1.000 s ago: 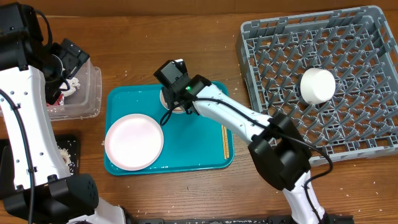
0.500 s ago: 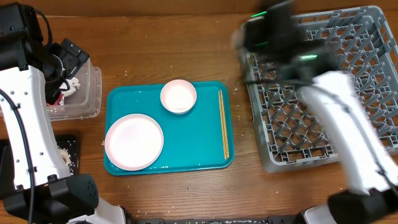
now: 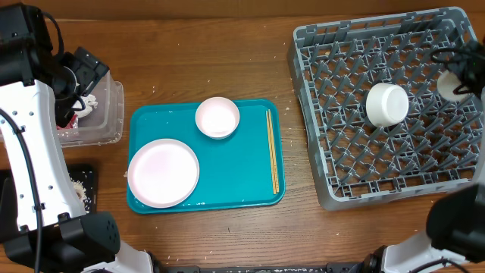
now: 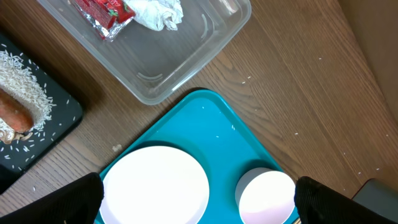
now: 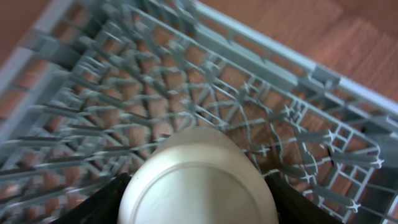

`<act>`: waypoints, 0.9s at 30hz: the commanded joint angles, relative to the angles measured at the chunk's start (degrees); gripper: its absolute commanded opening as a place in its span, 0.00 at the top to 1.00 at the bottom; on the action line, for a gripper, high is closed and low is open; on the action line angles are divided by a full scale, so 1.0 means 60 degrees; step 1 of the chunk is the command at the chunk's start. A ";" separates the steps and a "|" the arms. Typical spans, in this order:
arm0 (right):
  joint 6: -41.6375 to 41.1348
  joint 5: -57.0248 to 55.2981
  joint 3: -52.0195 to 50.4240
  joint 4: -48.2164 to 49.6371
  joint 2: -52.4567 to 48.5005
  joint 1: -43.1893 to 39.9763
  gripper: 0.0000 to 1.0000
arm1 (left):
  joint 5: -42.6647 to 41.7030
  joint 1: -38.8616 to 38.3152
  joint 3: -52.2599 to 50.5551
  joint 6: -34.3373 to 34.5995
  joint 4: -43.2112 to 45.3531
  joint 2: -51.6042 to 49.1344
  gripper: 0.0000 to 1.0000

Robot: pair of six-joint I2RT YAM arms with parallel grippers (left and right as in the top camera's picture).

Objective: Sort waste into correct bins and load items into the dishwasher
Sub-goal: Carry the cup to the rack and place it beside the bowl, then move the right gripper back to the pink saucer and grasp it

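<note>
Two arms differ; right gripper (image 5: 198, 208) grasps a white dish (image 5: 198, 168) over the rack (image 3: 341, 152), far right; left gripper (image 4: 199, 202) hangs released near the clear tub (image 4: 186, 56).

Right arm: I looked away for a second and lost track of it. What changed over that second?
The right gripper, which was down at the small bowl on the teal tray, swung right across the table and now holds a small white dish over the dish rack, near its right side. The large plate, chopsticks, bowl in the rack and the open left gripper stayed put.
</note>
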State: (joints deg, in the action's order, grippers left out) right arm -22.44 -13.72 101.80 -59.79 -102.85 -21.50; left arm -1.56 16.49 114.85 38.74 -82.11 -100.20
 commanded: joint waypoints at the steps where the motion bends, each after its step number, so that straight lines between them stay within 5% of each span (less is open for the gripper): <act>1: 0.0015 0.0233 -0.0084 -0.0040 -0.0350 -0.0138 0.31 | -0.0066 -0.0004 0.0062 -0.0178 -0.0004 -0.0011 0.00; 10: 0.0007 0.0554 -0.0076 -0.0346 -0.0211 0.0051 0.14 | -0.0066 -0.0004 0.0062 -0.0178 -0.0004 -0.0015 0.00; 20: -0.0022 0.2838 -0.0073 -0.0565 0.1242 0.0637 0.14 | -0.0066 -0.0004 0.0062 -0.0178 -0.0004 -0.0015 0.00; 27: -0.0015 0.4870 -0.0084 -0.0251 0.2011 0.3042 0.17 | -0.0066 -0.0004 0.0062 -0.0178 -0.0004 -0.0015 0.00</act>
State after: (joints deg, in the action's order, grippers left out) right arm -22.46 8.73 101.01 -62.28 -91.96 -10.59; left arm -1.58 16.47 114.85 38.74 -82.13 -100.20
